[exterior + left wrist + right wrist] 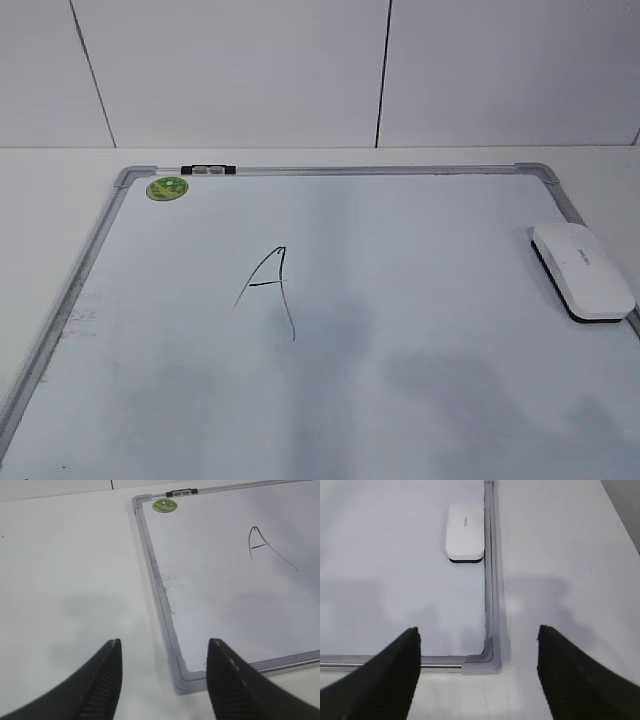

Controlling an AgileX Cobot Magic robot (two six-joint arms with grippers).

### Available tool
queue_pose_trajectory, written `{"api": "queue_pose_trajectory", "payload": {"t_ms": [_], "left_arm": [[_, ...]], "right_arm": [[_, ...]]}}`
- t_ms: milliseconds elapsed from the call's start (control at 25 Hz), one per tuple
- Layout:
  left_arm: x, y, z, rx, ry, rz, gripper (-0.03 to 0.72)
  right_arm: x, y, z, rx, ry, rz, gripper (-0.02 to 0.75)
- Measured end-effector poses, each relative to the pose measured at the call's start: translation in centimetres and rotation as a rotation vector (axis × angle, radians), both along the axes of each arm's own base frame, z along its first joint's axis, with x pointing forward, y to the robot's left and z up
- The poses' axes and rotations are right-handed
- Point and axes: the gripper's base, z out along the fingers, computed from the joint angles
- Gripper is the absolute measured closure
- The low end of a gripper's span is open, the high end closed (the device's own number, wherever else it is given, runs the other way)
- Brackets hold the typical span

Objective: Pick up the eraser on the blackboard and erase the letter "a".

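Note:
The blackboard (400, 330) is a white dry-erase board with a grey frame, lying flat on the table. The white eraser (583, 270) with its black underside lies on the board by its right edge. It also shows in the right wrist view (465, 531). A tall angular capital "A" (272, 285) is drawn left of the board's middle; it shows in the left wrist view too (262, 547). No lowercase letter "a" is in view. My left gripper (164, 647) is open and empty over the board's (225, 605) near left corner. My right gripper (479, 635) is open and empty over the board's (395, 555) near right corner, well short of the eraser.
A round green sticker (167, 188) sits in the board's far left corner, with a small black-and-grey clip (207, 170) on the far frame beside it. Smudged ink marks lie along the board's left edge (167, 582). White table surrounds the board; a white wall stands behind.

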Motion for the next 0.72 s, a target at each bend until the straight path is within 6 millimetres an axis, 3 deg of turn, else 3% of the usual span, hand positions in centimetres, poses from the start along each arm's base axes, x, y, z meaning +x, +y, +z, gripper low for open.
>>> {"api": "queue_pose_trajectory", "payload": {"t_ms": [360,720], "left_arm": [[0.1,1.2,-0.2,-0.009,0.020,0.157,0.276],[0.1,1.2,-0.2,-0.014,0.021,0.166,0.276]], "right_arm": [[0.0,0.0,0.0,0.000,0.000,0.000,0.160],[0.0,0.0,0.0,-0.001,0.000,0.001,0.160]]}}
